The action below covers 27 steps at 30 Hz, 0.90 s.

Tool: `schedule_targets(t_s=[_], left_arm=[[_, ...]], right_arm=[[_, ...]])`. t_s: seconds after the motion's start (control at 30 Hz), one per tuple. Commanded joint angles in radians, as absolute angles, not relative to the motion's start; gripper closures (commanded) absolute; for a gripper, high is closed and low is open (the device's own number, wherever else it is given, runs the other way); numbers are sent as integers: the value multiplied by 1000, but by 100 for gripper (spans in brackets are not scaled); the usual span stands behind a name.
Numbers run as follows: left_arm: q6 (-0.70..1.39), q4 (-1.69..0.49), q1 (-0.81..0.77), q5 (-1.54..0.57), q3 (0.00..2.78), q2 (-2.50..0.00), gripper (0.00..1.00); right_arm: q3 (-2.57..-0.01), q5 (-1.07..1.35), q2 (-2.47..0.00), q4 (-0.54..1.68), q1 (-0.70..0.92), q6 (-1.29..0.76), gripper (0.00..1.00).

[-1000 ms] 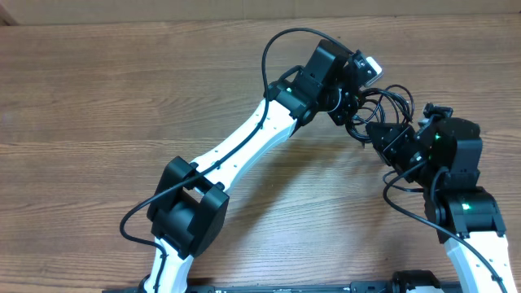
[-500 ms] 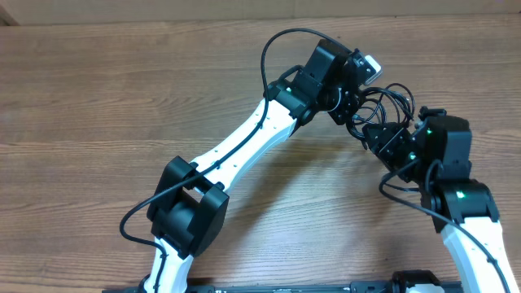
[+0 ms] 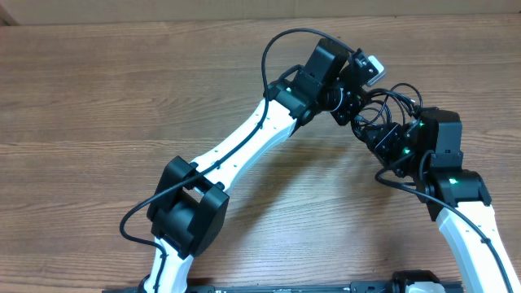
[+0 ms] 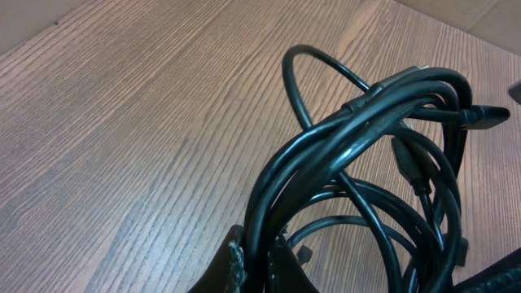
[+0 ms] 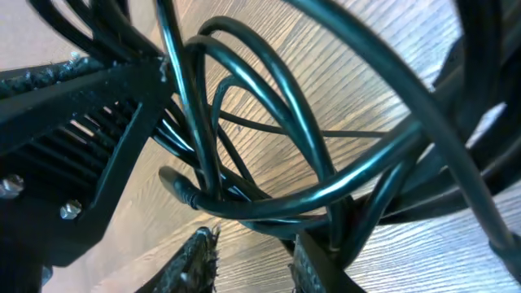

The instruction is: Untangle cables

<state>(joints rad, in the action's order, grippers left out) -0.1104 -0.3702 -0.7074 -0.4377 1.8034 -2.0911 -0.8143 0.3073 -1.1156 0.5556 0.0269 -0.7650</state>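
The cables [image 3: 391,101] form one tangled bunch of thin black loops at the right of the table. My left gripper [image 3: 352,104] is shut on a bundle of strands at the bunch's left side. In the left wrist view the cables [image 4: 358,122] rise from between its fingertips [image 4: 236,264], and a plug [image 4: 487,116] sticks out on the right. My right gripper [image 3: 379,135] sits just below the bunch. Its jaws are open in the right wrist view, with bare wood between the fingers [image 5: 198,262]. The cables [image 5: 273,110] loop just past the tips, some of them resting against the right finger.
The wooden table [image 3: 122,98] stretches left of the arms, and its far edge [image 3: 163,21] runs along the top. The left arm [image 3: 244,142] crosses the middle diagonally. In the right wrist view the left gripper's black finger [image 5: 89,89] stands close on the left.
The right gripper has opened from shut and moved down, closer to the table. The left arm has kept its grip and place.
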Motion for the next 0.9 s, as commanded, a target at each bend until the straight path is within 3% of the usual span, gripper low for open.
schedule_targets(t_s=[0.0, 0.23, 0.53, 0.87], left_arm=[[-97, -370, -713, -402, 1822, -2051, 96], [-46, -389, -713, -299, 1822, -2051, 96], [-44, -387, -714, -344, 1822, -2051, 96], [-44, -381, -714, -398, 1822, -2051, 96]], right_arm=[[-825, 323, -1116, 554, 24, -762, 64], [-825, 345, -1116, 554, 24, -762, 59], [-825, 281, -1116, 577, 24, -762, 59], [-825, 249, -1120, 574, 24, -811, 72]])
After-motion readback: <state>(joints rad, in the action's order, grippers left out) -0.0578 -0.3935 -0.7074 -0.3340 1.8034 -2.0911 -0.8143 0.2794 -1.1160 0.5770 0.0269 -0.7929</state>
